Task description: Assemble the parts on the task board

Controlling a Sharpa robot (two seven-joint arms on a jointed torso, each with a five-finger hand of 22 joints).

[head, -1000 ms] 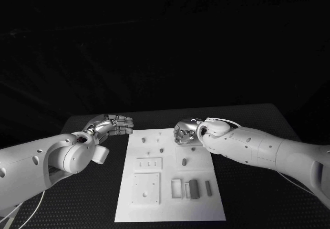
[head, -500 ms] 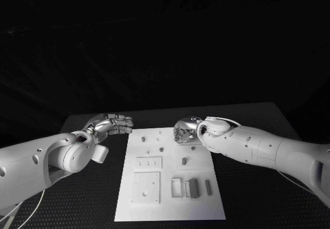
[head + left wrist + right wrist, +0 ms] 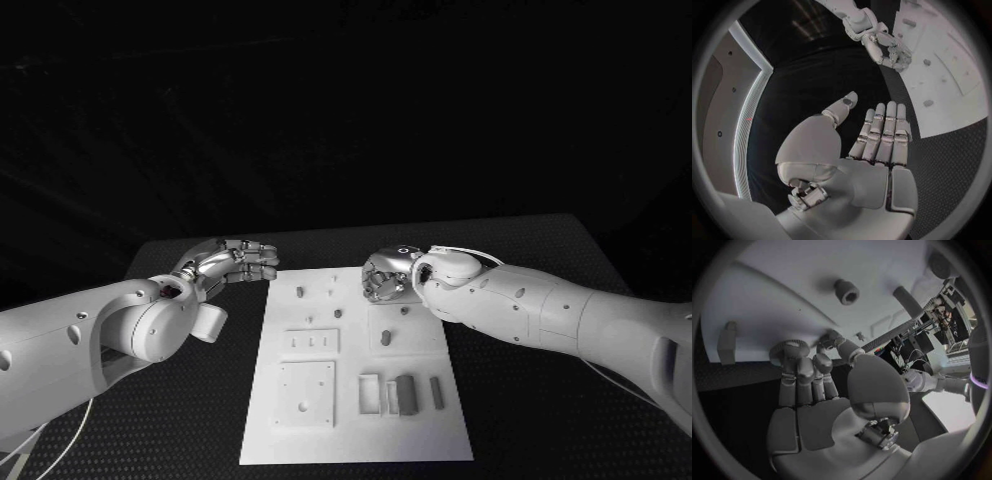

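Two white arms reach over the black table (image 3: 188, 420) in the head view, one on each side of the white task board (image 3: 361, 440), which lies in the table's middle with its long side running away from the robot. The left hand (image 3: 231, 262) hovers just off the board's far left corner, its fingers held out straight together with nothing seen in them. The right hand (image 3: 387, 276) hangs low over the board's far right part, fingers bent downward. Small grey parts (image 3: 387, 340) stand along the far end and lie in a row near the near right corner (image 3: 408, 394).

From the left wrist, the left hand (image 3: 873, 150) holds its fingers (image 3: 889, 127) straight and side by side, thumb apart, palm empty, over the table beside the board's edge (image 3: 954, 120). The right hand (image 3: 889, 50) shows beyond it over the board.

From the right wrist, the right hand (image 3: 811, 390) has a small toothed round part (image 3: 789, 347) by its fingertips, close above the board (image 3: 773, 305). A short cylinder (image 3: 846, 291) stands nearby.
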